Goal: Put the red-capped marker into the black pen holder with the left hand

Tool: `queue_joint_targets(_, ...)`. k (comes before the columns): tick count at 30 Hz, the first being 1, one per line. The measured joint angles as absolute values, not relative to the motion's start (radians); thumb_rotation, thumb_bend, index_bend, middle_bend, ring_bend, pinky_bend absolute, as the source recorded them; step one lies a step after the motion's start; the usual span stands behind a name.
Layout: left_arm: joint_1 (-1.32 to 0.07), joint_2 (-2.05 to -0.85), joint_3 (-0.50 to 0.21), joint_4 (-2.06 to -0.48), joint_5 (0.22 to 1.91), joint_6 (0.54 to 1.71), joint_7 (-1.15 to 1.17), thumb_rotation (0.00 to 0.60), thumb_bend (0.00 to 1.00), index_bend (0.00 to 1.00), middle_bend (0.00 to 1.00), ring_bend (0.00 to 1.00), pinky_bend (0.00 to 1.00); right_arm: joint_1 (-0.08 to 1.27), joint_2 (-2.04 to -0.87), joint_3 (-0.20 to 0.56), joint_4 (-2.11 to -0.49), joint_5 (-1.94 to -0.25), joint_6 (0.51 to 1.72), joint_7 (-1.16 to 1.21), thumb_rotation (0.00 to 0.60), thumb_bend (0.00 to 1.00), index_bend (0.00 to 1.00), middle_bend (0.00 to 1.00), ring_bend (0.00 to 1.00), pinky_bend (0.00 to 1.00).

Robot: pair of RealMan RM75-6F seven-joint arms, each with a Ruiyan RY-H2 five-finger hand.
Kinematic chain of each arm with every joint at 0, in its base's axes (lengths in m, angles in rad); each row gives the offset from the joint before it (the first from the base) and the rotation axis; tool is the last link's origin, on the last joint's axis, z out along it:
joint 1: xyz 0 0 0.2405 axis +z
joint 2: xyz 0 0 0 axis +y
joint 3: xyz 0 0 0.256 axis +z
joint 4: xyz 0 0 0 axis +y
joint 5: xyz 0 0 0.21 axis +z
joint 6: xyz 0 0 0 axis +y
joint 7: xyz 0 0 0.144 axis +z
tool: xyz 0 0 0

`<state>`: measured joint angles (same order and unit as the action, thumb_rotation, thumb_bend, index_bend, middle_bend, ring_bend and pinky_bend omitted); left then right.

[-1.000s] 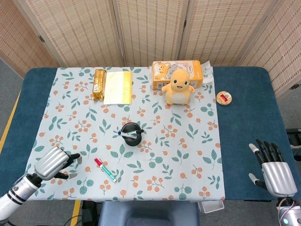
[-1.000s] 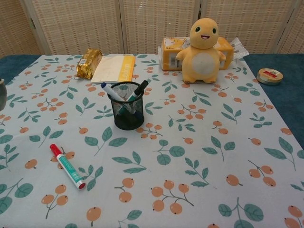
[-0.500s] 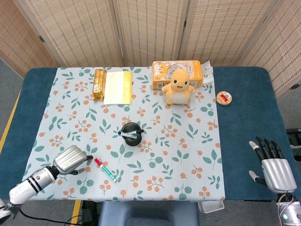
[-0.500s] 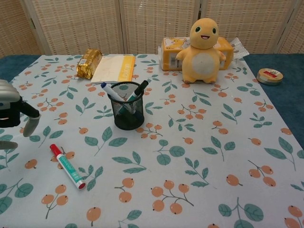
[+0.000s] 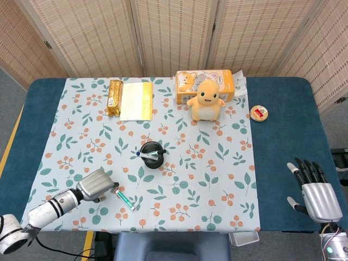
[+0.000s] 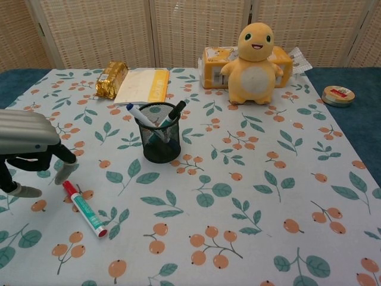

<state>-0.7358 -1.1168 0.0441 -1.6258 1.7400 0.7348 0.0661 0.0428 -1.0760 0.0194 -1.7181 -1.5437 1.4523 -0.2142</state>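
The red-capped marker (image 6: 84, 208) lies flat on the floral cloth, red cap toward the far left; in the head view, the marker (image 5: 125, 199) shows only its green and white barrel. My left hand (image 6: 30, 149) hovers just left of and above the cap end, fingers spread and pointing down, holding nothing; in the head view, that left hand (image 5: 97, 185) covers the cap. The black mesh pen holder (image 6: 158, 140) stands upright behind the marker with two pens in it, also seen as pen holder (image 5: 152, 154). My right hand (image 5: 317, 196) rests open off the cloth at the near right.
A yellow plush toy (image 6: 256, 56) and an orange box (image 6: 219, 62) stand at the back. A gold packet (image 6: 111, 78) and a yellow-edged notepad (image 6: 143, 86) lie back left. A small round tin (image 6: 338, 95) sits on the blue table (image 5: 288, 125) at right.
My left hand has moved mainly down, to just over the marker's red cap. The marker, holder and right hand have not moved.
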Motion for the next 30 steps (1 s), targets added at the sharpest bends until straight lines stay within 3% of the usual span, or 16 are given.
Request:
queue_joint_targets(13,-0.808,-1.207,0.007,-1.686,1.573,0.598,0.259,0.600,0.33,0.53,1.00,0.97,0.98,0.038,-1.065,0.012,-1.715,-1.567,1.475,-0.184,0.600,0.19,0.10,0.02,0.00,0.00)
queue_joint_targets(30,-0.854,-1.292,0.018,-1.700,1.405,0.563,0.455,0.600,0.33,0.53,1.00,0.97,0.98,0.025,-1.047,0.006,-1.713,-1.589,1.508,-0.141,0.600,0.19,0.10,0.02,0.00,0.00)
